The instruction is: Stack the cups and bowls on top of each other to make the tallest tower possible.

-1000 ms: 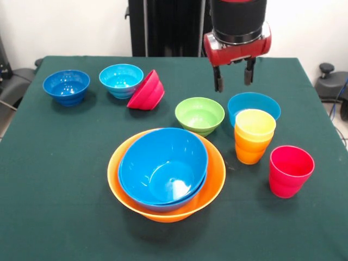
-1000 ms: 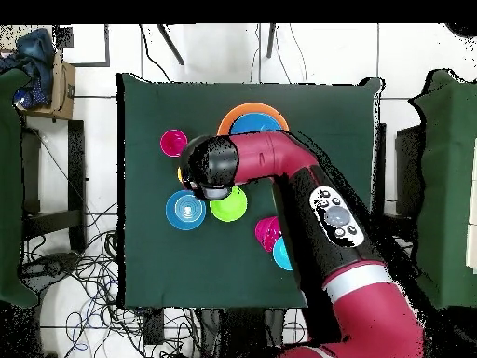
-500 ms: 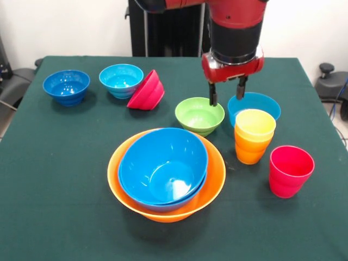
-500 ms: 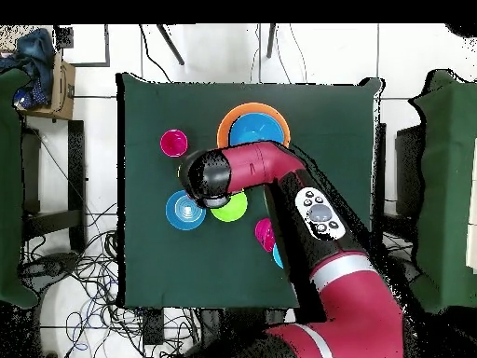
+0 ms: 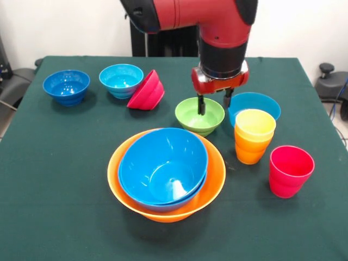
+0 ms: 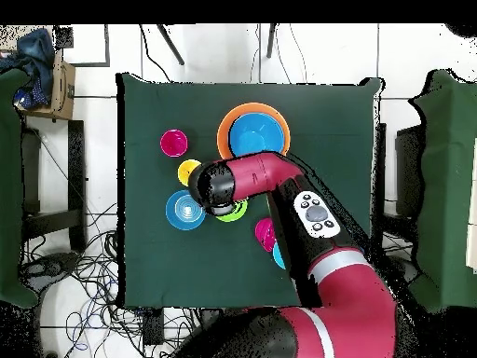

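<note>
Nearest on the counter sits the tower, blue bowls nested in orange. Beyond it, my pincer hangs released astride the green bowl's far rim, seemingly not touching.

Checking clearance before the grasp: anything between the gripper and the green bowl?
Nothing. In the front view the gripper has open jaws straddling the green bowl's far-right rim, one inside, one outside. The overhead view hides this under the arm.
</note>
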